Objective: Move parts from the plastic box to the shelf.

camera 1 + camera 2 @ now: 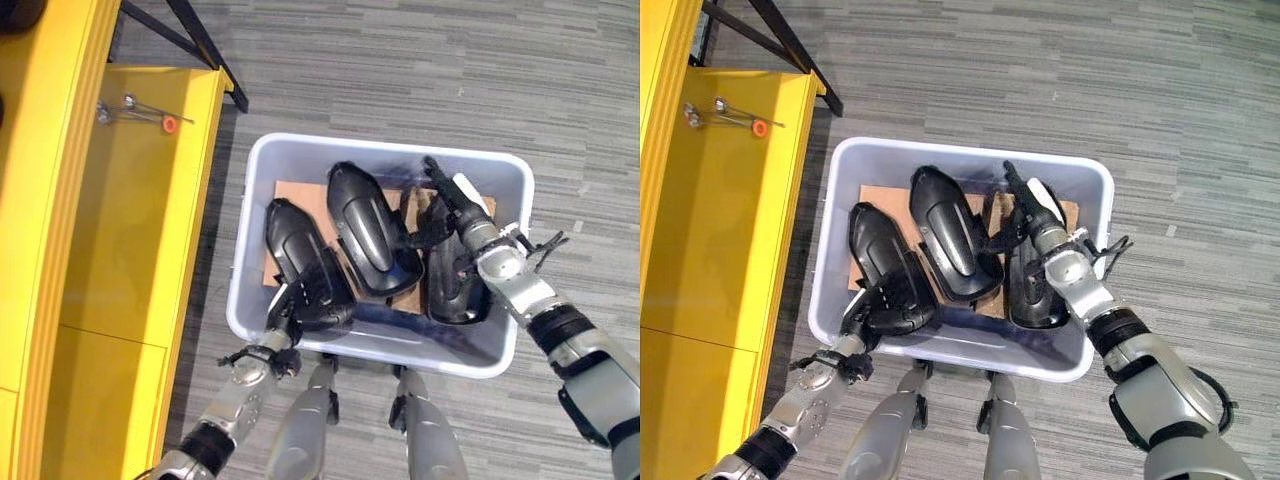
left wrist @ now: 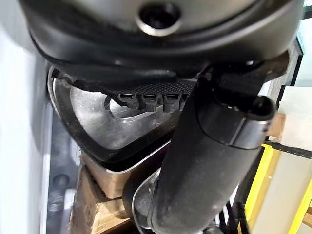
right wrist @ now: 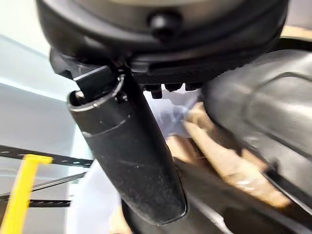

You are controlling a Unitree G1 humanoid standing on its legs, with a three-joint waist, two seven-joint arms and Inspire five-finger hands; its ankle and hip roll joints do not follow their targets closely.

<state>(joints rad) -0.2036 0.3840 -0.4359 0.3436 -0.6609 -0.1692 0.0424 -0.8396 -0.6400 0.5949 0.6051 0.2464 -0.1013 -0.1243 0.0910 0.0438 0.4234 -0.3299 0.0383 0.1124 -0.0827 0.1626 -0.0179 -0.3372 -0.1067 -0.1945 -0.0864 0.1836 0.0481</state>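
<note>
- Three black parts lie side by side in the plastic box (image 1: 505, 175): glossy moulded shells, long and rounded, each tapering to a blunter end.
- Left part (image 1: 296, 255) lies along the box's left wall, its near end reaching the near rim; its surface is ridged near that end.
- Middle part (image 1: 368, 228) is tilted, with a pale glint running down its smooth back, and it lies between its neighbours.
- Right part (image 1: 455, 285) lies toward the box's right wall, its near end close to the near rim.
- Brown cardboard (image 1: 295, 190) lines the box floor under the parts.
- Left hand (image 1: 312, 295) rests on the near end of the left part, fingers spread over it, with the thumb alongside in the left wrist view.
- Right hand (image 1: 452, 205) reaches in over the right part, fingers extended toward the far wall and thumb bent toward the middle part; I cannot tell whether it grips anything.
- Pale grey-white box stands on grey striped carpet (image 1: 420, 70).
- Yellow shelf (image 1: 120, 230) stands just left of the box, with small metal tools (image 1: 135, 108) near its far edge.
</note>
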